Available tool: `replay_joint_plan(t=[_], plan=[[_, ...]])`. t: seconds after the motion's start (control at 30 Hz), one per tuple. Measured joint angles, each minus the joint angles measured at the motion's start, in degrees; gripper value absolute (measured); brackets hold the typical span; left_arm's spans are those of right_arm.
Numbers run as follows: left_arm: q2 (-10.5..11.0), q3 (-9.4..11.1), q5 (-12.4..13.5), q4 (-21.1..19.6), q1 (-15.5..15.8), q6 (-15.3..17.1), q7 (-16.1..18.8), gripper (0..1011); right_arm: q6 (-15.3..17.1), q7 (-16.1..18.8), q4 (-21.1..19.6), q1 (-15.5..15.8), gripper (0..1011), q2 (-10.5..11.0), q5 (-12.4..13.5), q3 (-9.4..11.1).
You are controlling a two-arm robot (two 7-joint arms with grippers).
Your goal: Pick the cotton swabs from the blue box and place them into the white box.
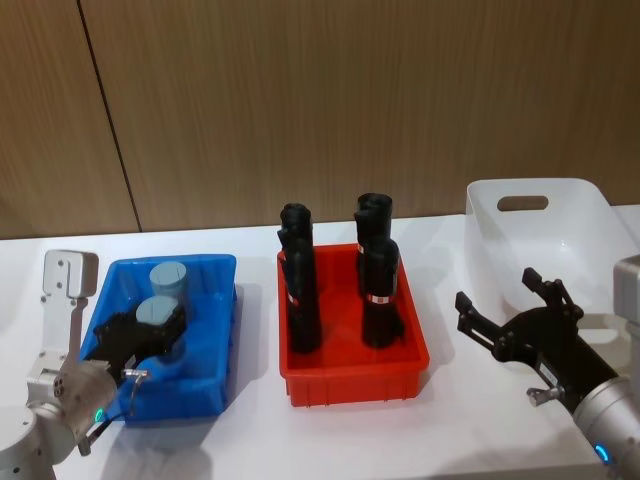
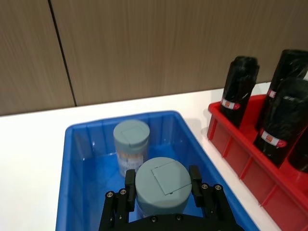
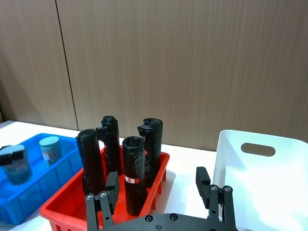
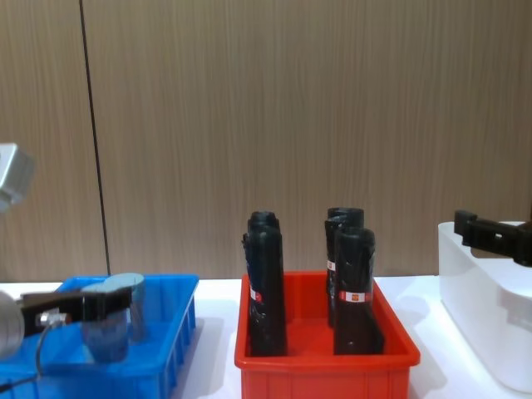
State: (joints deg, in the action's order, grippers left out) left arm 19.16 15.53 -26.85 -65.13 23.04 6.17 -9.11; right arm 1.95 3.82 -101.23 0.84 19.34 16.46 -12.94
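Observation:
Two cotton swabs jars stand in the blue box (image 1: 215, 345). My left gripper (image 1: 158, 332) reaches into that box and is shut on the nearer cotton swabs jar (image 2: 161, 182), its fingers (image 2: 196, 180) pressed against both sides just under the grey-blue lid. From the chest, this jar (image 4: 106, 332) sits in the gripper, low inside the box. The second jar (image 1: 168, 278) stands free just behind it. My right gripper (image 1: 497, 292) hovers open and holds nothing, in front of the white box (image 1: 570, 230) at the far right.
A red bin (image 1: 350, 382) with several tall black wrapped rolls (image 1: 300, 290) stands in the middle, between the blue box and the white box. A wooden wall closes off the back of the white table.

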Motion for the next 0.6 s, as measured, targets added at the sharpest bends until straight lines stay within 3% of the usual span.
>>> replay_joint_plan(t=[0.3,0.6], plan=[[0.8,-0.09,2.59,-6.42,-1.09,-1.09,-0.35,669,0.0,0.0,0.0,0.0,1001,0.0,0.0,0.0],[1.36,0.0,4.69,-12.92,-1.56,-1.77,-3.16,670,0.0,0.0,0.0,0.0,1001,0.0,0.0,0.0]])
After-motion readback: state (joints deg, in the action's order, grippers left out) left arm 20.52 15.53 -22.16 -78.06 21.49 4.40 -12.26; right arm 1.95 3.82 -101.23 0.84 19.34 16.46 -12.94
